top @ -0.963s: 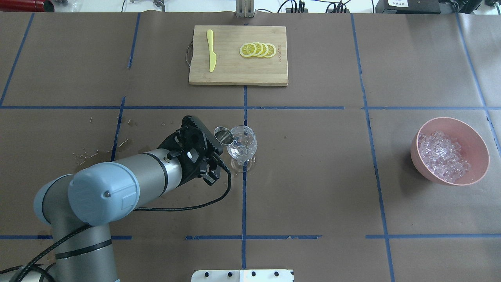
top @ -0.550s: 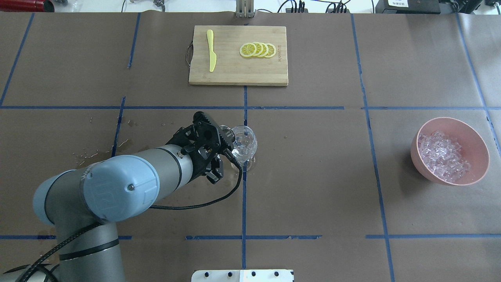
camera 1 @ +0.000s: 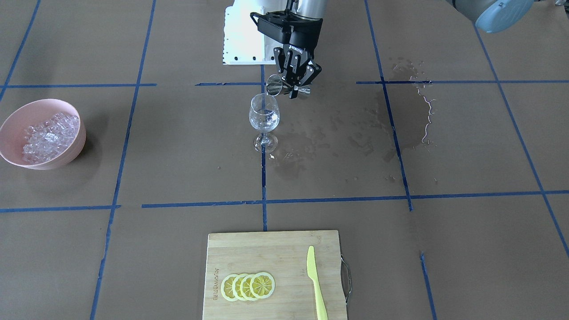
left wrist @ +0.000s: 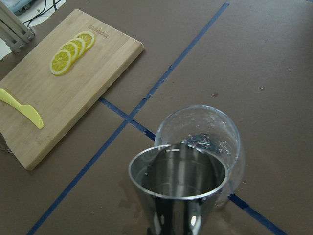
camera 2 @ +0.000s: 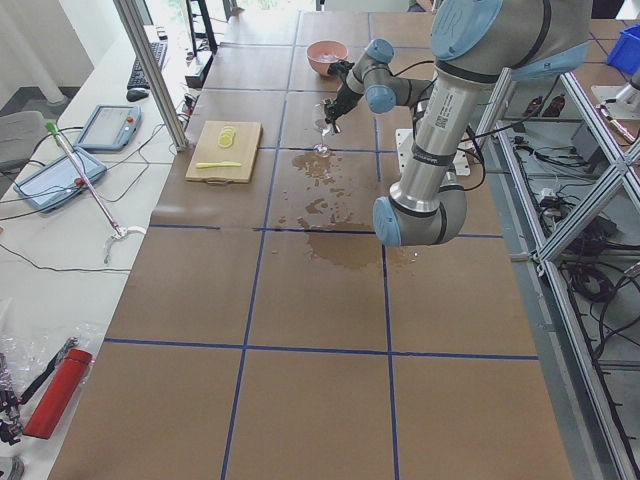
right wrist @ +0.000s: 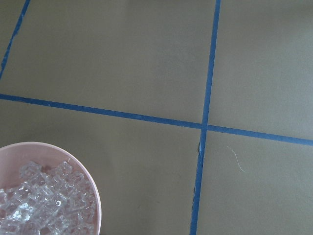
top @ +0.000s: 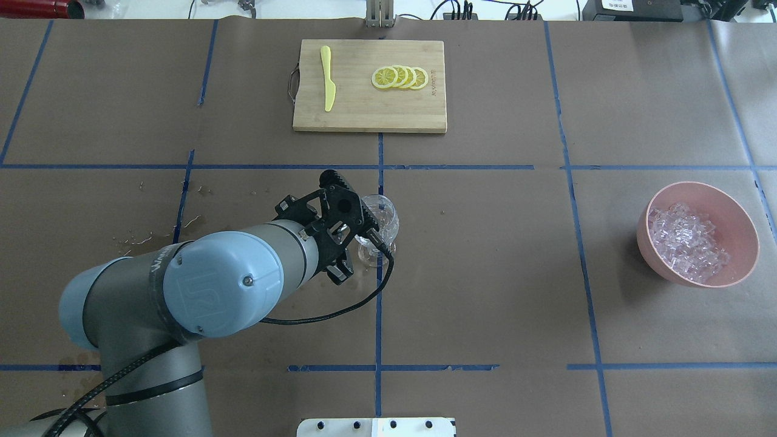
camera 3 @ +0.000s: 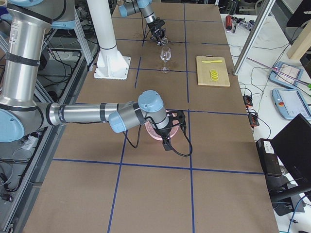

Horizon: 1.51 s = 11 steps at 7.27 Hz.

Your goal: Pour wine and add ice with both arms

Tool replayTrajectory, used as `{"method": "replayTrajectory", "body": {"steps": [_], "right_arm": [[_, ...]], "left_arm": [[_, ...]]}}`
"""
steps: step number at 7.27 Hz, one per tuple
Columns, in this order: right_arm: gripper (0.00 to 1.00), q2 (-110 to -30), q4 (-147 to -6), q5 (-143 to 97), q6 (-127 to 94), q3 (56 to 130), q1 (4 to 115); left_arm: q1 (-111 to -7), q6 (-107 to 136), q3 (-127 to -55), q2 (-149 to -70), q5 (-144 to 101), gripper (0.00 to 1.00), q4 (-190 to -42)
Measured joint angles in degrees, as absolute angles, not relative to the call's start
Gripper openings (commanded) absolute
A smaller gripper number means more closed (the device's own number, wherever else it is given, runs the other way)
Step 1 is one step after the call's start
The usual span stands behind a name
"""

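Rolling its wrist further than a second ago, the left arm (top: 200, 285) tips the jigger (left wrist: 178, 186), clamped in the left gripper (camera 1: 293, 86), over the one glass (camera 1: 264, 113), so wine (camera 1: 265, 122) is going in (a little shows inside) and ice (top: 686, 240) comes next. Counted: two arms, one board (top: 370, 115) beyond the glass, one bowl (top: 731, 206) of ice well right of it, one jigger, one knife (top: 328, 79), four lemon slices (top: 400, 77); right gripper (camera 3: 165, 136) by the bowl, fingers apart.
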<state>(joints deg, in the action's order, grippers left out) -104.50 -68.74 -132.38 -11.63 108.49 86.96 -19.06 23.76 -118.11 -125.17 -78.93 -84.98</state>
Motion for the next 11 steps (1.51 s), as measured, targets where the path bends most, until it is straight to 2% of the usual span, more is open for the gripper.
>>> {"method": "replayTrajectory", "body": {"steps": [11], "right_arm": [[1.00,-104.59,-68.73,-132.45,-11.69,108.38,87.01]], "left_arm": [[-19.07,20.55,-116.92,-134.60,-80.06,0.00,-64.48]]}}
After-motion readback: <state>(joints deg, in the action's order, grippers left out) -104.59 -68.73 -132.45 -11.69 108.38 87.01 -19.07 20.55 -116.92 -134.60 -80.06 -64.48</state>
